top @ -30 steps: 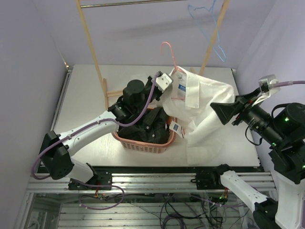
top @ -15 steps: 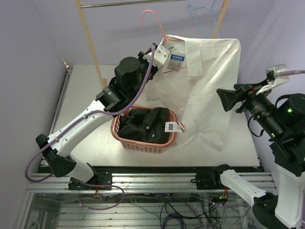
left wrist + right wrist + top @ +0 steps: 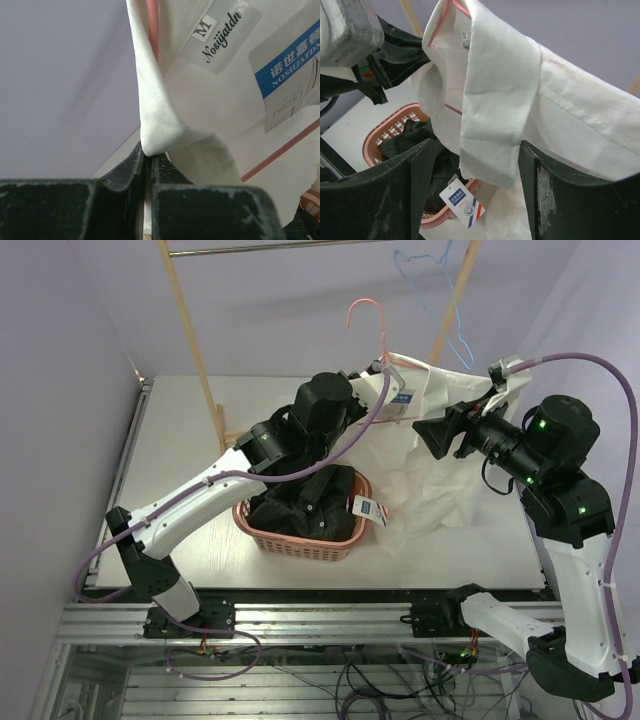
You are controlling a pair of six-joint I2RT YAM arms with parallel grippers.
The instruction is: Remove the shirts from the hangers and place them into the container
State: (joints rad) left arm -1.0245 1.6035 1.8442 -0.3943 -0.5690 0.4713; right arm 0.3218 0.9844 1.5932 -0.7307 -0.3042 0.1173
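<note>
Two shirts, two places: my left gripper (image 3: pixel 148 159) is clamped shut on the collar of the cream-white shirt (image 3: pixel 500 95), with the pink hanger (image 3: pixel 153 25) wire just above its jaws. My right gripper (image 3: pixel 475 155) stands open, and I see that collar framed between its spread fingers. Below both, the dark shirt (image 3: pixel 305 505) lies in the basket (image 3: pixel 300 546).

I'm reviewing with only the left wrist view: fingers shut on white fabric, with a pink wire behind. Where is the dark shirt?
Observer: The dark shirt lies bundled in the pink basket.
Operator: Is the right gripper holding the white shirt too?
Observer: No. It is open, and the shirt's collar hangs between its fingers.
Operator: Is the pink hanger on the rack?
Observer: No. It sits inside the collar, and its hook is free below the rack's top bar.
</note>
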